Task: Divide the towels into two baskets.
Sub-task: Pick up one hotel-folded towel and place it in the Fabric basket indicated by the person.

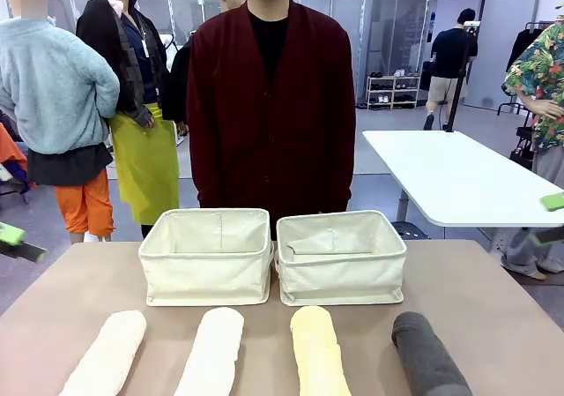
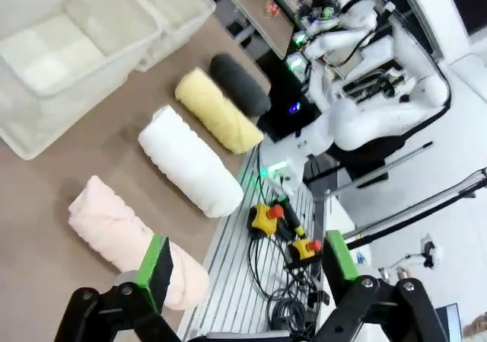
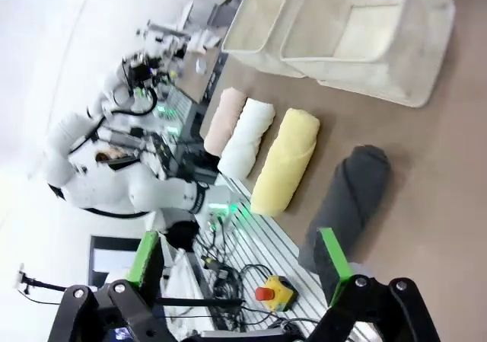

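A tan table [image 1: 493, 290] fills the lower half of the front view, and a person in a dark red cardigan [image 1: 271, 105] stands behind it at centre. Four rolled towels lie apart along the bottom edge: the pinkish-beige towel [image 1: 107, 356] at lower left, then the white towel [image 1: 211, 352], the yellow towel [image 1: 317, 352] and the dark grey towel [image 1: 426, 356] at lower right. Mid-frame, the left basket [image 1: 207, 277] and the right basket [image 1: 342, 277] sit just beside each other. In the wrist views, the left gripper [image 2: 247, 266] and the right gripper [image 3: 237, 260] are spread wide, grasping nothing.
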